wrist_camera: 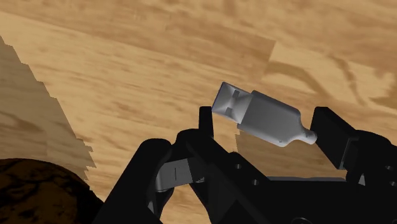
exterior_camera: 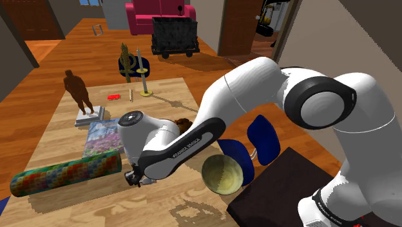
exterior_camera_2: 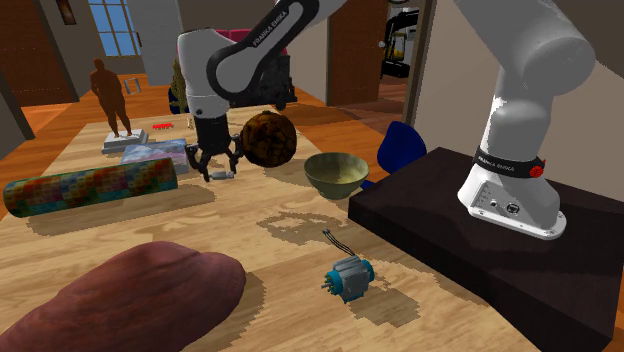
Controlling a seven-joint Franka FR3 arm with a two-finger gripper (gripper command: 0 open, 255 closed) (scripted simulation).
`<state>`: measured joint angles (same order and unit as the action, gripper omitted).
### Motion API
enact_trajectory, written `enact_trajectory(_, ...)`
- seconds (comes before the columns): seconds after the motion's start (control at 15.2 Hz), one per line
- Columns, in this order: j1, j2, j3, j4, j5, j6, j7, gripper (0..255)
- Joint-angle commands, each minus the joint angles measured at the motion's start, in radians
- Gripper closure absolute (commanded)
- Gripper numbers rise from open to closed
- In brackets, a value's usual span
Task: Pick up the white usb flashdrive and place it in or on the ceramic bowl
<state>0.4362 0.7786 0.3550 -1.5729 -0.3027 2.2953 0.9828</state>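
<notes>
Your gripper (wrist_camera: pixel 266 127) is down at the wooden table (wrist_camera: pixel 127 57) with its jaws standing apart, and the white flash drive (wrist_camera: pixel 264 118) lies flat on the table between them. Watch the axis: its length runs almost from one finger to the other, metal plug toward one, narrow tail toward the other. Close now and you likely pinch it end to end. Whether the tips already brush it is hard to tell. The bowl (exterior_camera_2: pixel 335 172) waits toward the second exterior view's right, past a brown ball (exterior_camera_2: pixel 266 138).
</notes>
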Motion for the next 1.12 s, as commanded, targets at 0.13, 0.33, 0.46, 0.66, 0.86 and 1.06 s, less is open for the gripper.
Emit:
enact_trajectory(0.13,-0.009,-0.039,0.011,-0.009,0.012,-0.030,-0.006,255)
enact_trajectory(0.33,-0.014,-0.065,0.019,-0.009,0.021,-0.055,-0.010,255)
enact_trajectory(0.46,-0.017,-0.081,0.024,-0.008,0.027,-0.073,-0.013,255)
enact_trajectory(0.66,-0.022,-0.104,0.031,-0.004,0.036,-0.099,-0.018,255)
enact_trajectory(0.86,-0.025,-0.120,0.036,0.000,0.042,-0.119,-0.021,255)
enact_trajectory(1.06,-0.082,-0.233,0.051,-0.186,0.063,-0.043,-0.039,255)
